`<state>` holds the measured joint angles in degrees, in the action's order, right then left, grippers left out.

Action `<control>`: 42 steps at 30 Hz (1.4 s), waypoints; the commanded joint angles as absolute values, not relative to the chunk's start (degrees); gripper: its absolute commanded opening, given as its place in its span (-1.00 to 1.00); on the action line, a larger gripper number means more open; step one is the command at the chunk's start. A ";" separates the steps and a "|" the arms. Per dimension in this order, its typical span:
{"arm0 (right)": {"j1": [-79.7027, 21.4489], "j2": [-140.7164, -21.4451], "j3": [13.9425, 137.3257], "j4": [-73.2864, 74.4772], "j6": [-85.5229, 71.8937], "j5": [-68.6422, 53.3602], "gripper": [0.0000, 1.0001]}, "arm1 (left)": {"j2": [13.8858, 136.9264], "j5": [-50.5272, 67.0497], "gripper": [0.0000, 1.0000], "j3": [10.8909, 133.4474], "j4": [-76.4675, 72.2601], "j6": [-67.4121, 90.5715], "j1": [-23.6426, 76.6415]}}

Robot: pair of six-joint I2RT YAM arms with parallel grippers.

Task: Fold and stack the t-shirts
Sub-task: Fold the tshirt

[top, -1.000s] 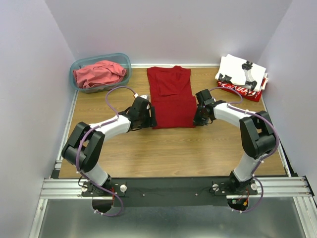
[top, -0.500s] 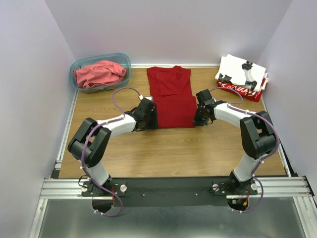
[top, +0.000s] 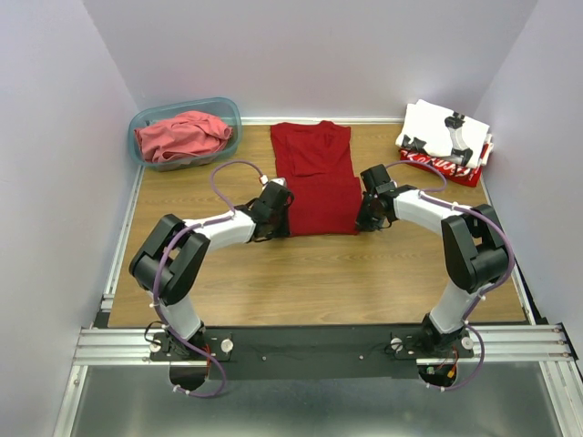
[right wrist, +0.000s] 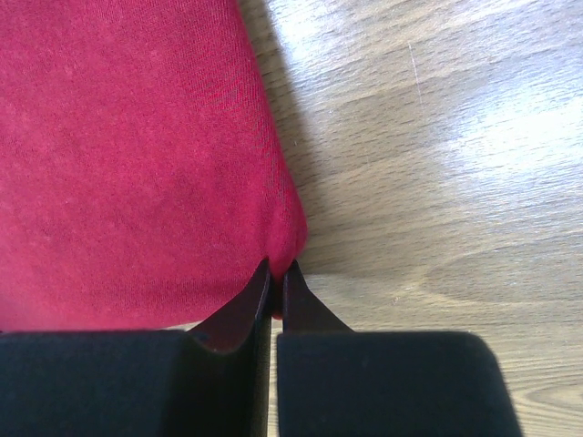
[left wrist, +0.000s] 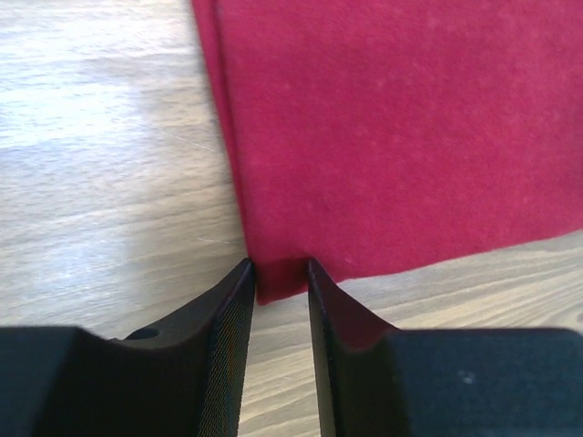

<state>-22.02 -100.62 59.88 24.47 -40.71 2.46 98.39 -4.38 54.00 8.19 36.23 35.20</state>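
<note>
The plain deep red t-shirt (top: 314, 187) lies part-folded, flat in the middle of the table. My left gripper (top: 282, 223) is at its near left corner. In the left wrist view the jaws (left wrist: 280, 273) stand narrowly apart with that corner of the shirt (left wrist: 392, 137) between the tips. My right gripper (top: 361, 218) is at the near right corner. In the right wrist view it (right wrist: 278, 271) is shut and pinches the edge of the shirt (right wrist: 127, 146). The coral-red shirt (top: 182, 135) lies bunched in the tub. The white printed shirt (top: 446, 127) lies on the red lettered one (top: 451, 168).
The translucent teal tub (top: 230, 111) stands at the back left corner. The folded stack is at the back right by the wall. Bare wooden tabletop (top: 310, 282) lies between the red shirt and the arm bases. White walls close in three sides.
My left arm has moved right, bringing its gripper up to the red shirt's near left corner. The right arm and the shirt have stayed put.
</note>
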 commanded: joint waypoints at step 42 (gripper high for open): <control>-32.87 -65.30 63.98 68.45 -48.86 2.64 -0.99 | 56.79 8.26 -1.00 47.63 32.86 46.75 52.12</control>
